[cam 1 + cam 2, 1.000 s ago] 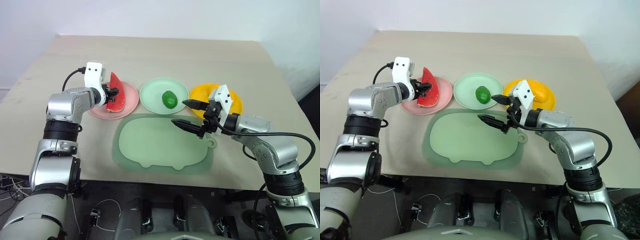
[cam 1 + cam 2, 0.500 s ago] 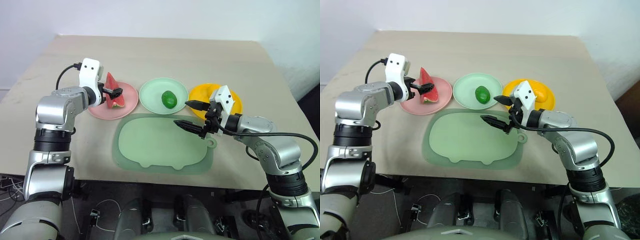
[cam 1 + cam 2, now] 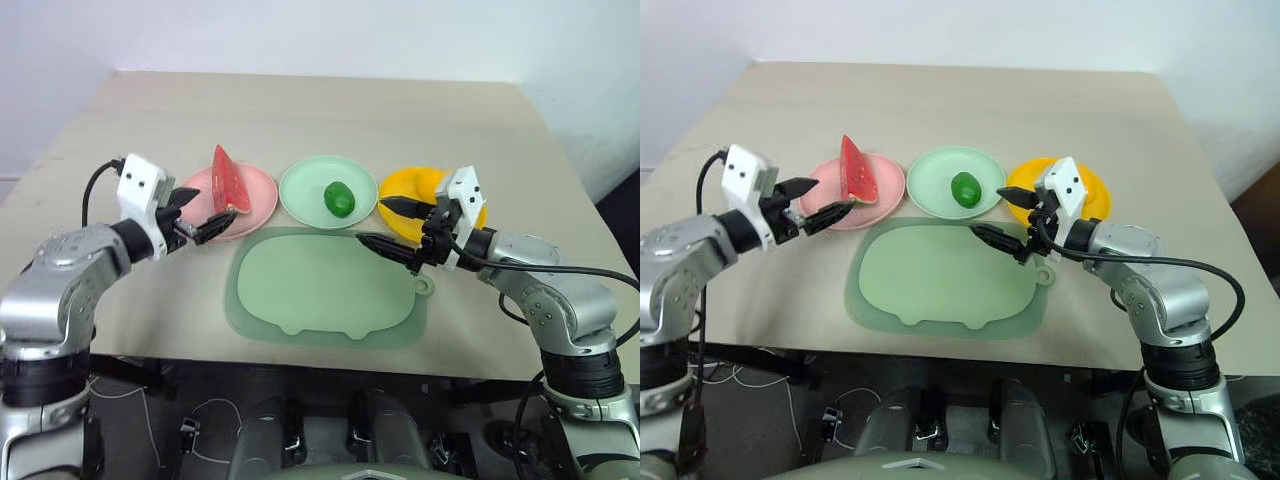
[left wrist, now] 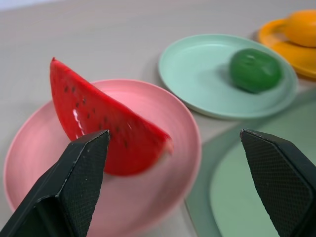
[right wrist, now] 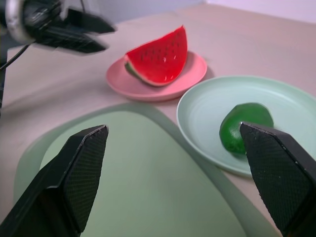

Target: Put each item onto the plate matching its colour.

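Note:
The red watermelon wedge (image 3: 228, 180) stands on edge on the pink plate (image 3: 258, 199). A small round green fruit (image 3: 339, 198) lies on the mint green plate (image 3: 303, 190). The yellow mango-like fruit (image 4: 303, 25) rests on the orange-yellow plate (image 3: 404, 186), largely hidden behind my right wrist in the eye views. My left gripper (image 3: 216, 204) is open and empty, just off the pink plate's near left rim, pointing at the wedge. My right gripper (image 3: 369, 220) is open and empty above the mat's far right corner, between the green and yellow plates.
A large flat pale green mat (image 3: 320, 290) lies bare in front of the three plates. The beige table (image 3: 330, 110) stretches behind the plates, with its edge close on the near side.
My left gripper opened, let go of the watermelon wedge on the pink plate and drew back toward the near left. The wedge stays standing on the plate. The right arm kept still.

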